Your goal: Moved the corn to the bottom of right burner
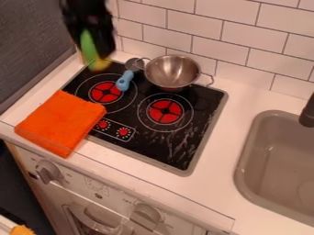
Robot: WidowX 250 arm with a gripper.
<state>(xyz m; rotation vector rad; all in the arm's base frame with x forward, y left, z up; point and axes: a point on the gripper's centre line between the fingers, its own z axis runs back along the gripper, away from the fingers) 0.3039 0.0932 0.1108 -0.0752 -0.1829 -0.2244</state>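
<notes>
In the camera view, the blurred gripper (pixel 93 49) is closed around the green-and-yellow corn (pixel 99 64), above the stove's (pixel 196 120) far left corner. The metal pot (pixel 172 71) sits beyond the right burner (pixel 165 111); an orange cloth (pixel 60 122) overlaps the stove's near left edge.

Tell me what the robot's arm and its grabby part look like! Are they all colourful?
No, they're very dark. The black robot arm looks chunky and blocky where it comes into the picture. The black two-part gripper at its end is dark too, with jaws longer than they are wide. I can't make out any cables, stickers or markings on them.
</notes>
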